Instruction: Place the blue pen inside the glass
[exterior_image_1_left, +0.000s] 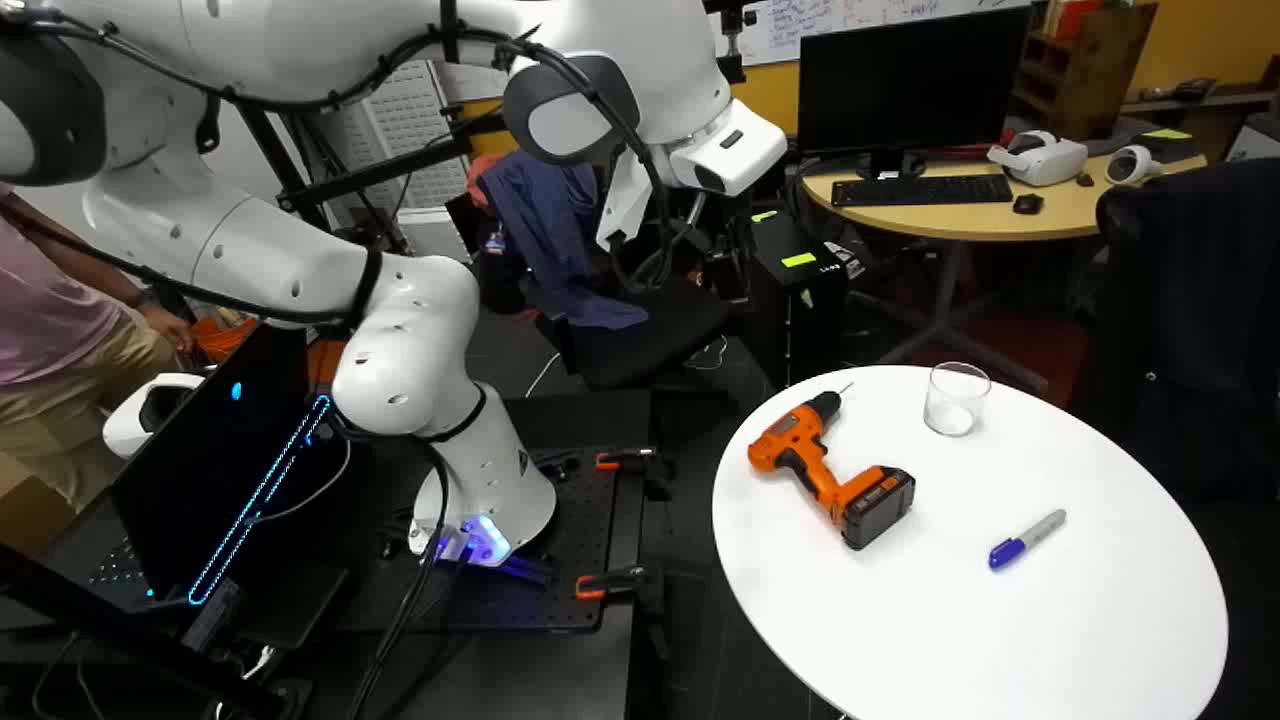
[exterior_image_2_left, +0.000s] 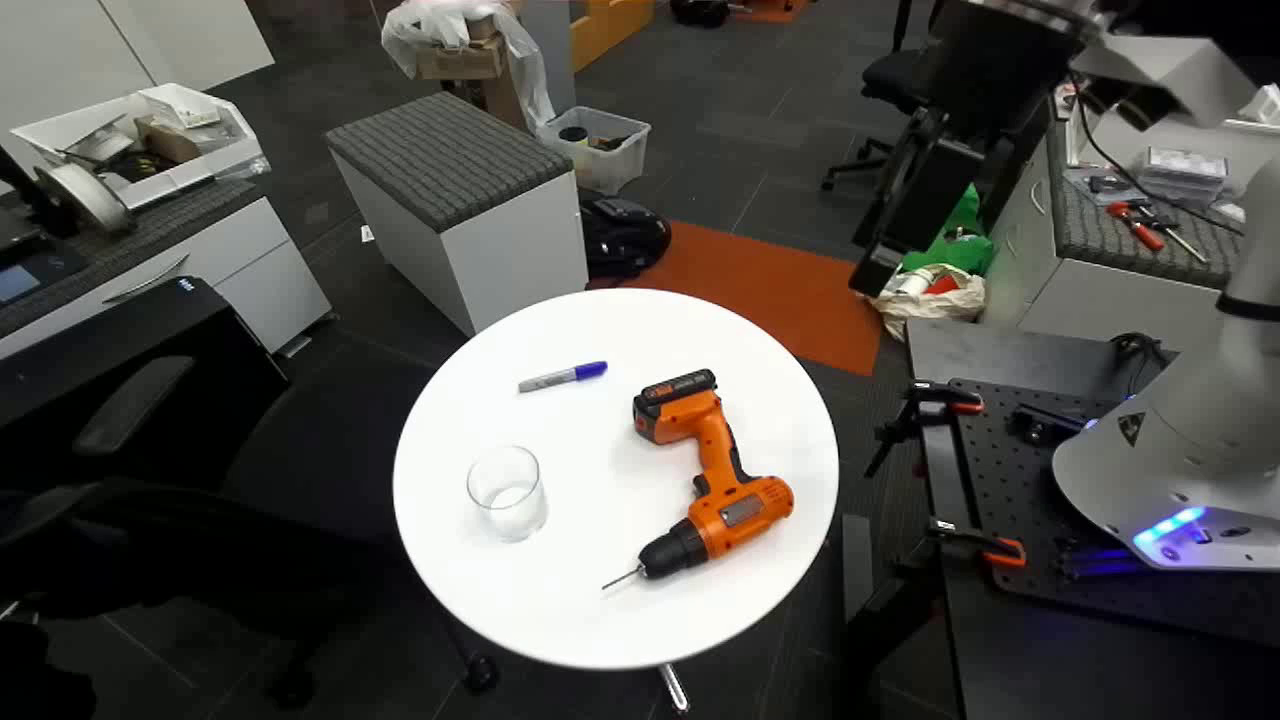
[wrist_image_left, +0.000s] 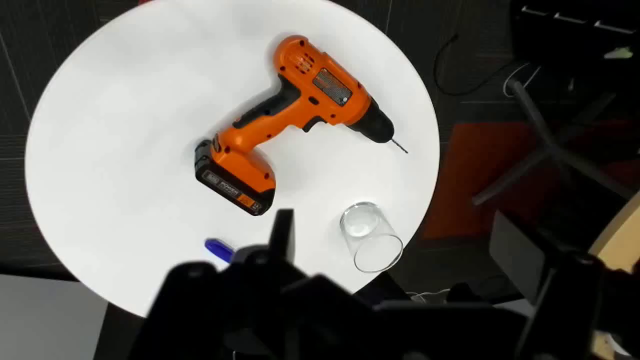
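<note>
The blue pen lies flat on the round white table in both exterior views (exterior_image_1_left: 1027, 538) (exterior_image_2_left: 562, 377). It has a blue cap and a grey body. In the wrist view only its blue end (wrist_image_left: 219, 250) shows; the rest is hidden behind a gripper finger. The clear glass stands upright on the table in both exterior views (exterior_image_1_left: 955, 400) (exterior_image_2_left: 507, 493) and shows in the wrist view (wrist_image_left: 371, 237). It looks empty. My gripper (wrist_image_left: 399, 245) is open with nothing between its fingers. In an exterior view the gripper (exterior_image_2_left: 895, 225) hangs high, apart from the table and both things.
An orange-and-black drill (exterior_image_1_left: 835, 470) lies on the white table (exterior_image_1_left: 930, 620), near both pen and glass. The drill also shows in the wrist view (wrist_image_left: 300, 110). A chair (exterior_image_1_left: 640, 330) and a desk with a monitor (exterior_image_1_left: 910, 85) stand behind. A grey-topped cabinet (exterior_image_2_left: 450, 160) stands beside the table.
</note>
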